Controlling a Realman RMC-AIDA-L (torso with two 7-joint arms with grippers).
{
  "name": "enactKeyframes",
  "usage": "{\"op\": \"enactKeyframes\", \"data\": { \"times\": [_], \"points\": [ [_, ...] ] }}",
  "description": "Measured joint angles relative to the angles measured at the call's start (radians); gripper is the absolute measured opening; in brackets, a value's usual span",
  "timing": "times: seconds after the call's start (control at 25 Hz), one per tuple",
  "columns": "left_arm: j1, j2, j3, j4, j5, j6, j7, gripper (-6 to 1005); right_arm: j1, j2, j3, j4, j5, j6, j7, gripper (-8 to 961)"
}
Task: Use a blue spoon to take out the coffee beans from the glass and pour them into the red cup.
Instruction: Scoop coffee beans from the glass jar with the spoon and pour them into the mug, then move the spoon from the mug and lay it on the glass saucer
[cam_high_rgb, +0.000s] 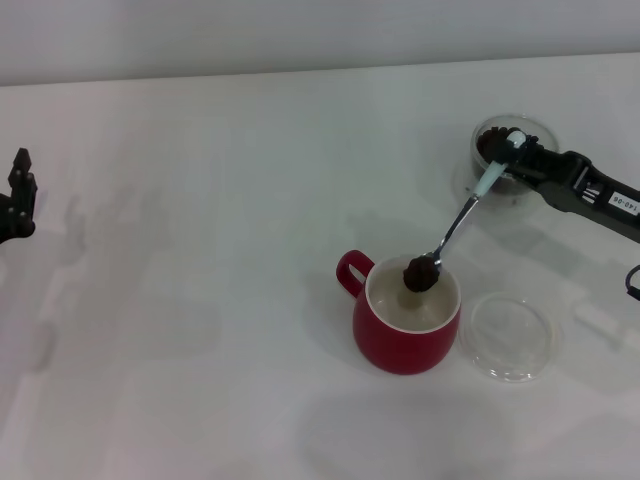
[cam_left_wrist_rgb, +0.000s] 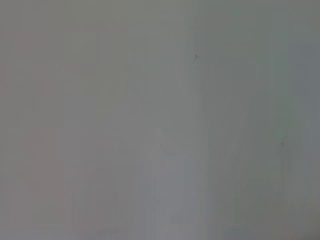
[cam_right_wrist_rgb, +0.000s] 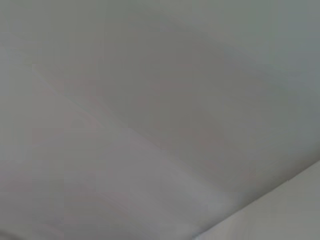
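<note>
Wide, flat white table (cam_high_rgb: 200, 300), smooth and plain. Squat round red cup (cam_high_rgb: 405, 340) with a creamy inside, set near the middle, beside a flat clear round dish (cam_high_rgb: 512, 338). Small clear glass (cam_high_rgb: 515, 160) farther back, dark beans inside. Black right gripper (cam_high_rgb: 515, 150) over that glass, pinched tight on the pale handle of the blue spoon (cam_high_rgb: 462, 220). Spoon's shiny bowl held over the red cup, heaped with dark coffee beans (cam_high_rgb: 420, 272), probably ready to tip. Left gripper (cam_high_rgb: 20, 195) parked at the left edge; open or closed, cannot tell.
</note>
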Motion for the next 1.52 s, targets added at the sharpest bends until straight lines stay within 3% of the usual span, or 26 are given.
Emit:
{"op": "enactKeyframes", "data": {
  "times": [0.52, 1.12, 1.52],
  "points": [
    [0.002, -0.001, 0.0, 0.001, 0.0, -0.004, 0.0, 378, 0.043, 0.003, -0.021, -0.025, -0.051, -0.028, -0.122, 192],
    [0.009, -0.002, 0.0, 0.003, 0.0, -0.004, 0.0, 377, 0.044, 0.004, -0.065, -0.1, -0.071, 0.013, -0.329, 195],
    [0.003, -0.001, -0.006, 0.003, -0.006, -0.004, 0.0, 379, 0.038, -0.011, -0.001, -0.112, -0.057, 0.061, -0.249, 196]
  ]
}}
